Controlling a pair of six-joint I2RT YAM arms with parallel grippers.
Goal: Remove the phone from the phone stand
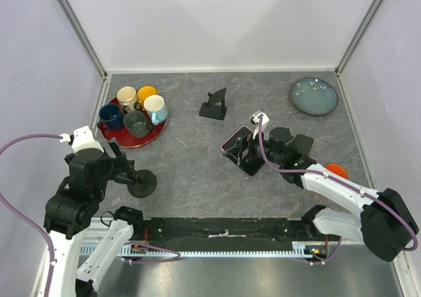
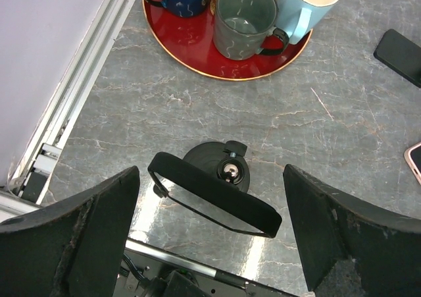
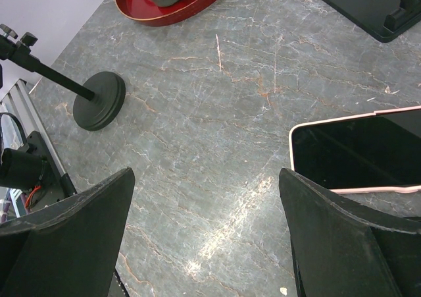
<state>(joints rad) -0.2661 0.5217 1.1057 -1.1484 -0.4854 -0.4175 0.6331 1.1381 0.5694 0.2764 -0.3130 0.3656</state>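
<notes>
Phone [image 3: 358, 149] (pink-edged, dark screen) sits just ahead of the right gripper [image 3: 205, 178], whose jaws stand wide and hold nothing, with bare surface [image 3: 197, 112] open alongside.

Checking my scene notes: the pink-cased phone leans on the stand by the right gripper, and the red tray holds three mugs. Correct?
Not quite: the red tray holds five mugs, not three, as the top external view shows. The pink-cased phone does lean on the stand by the right gripper.
</notes>
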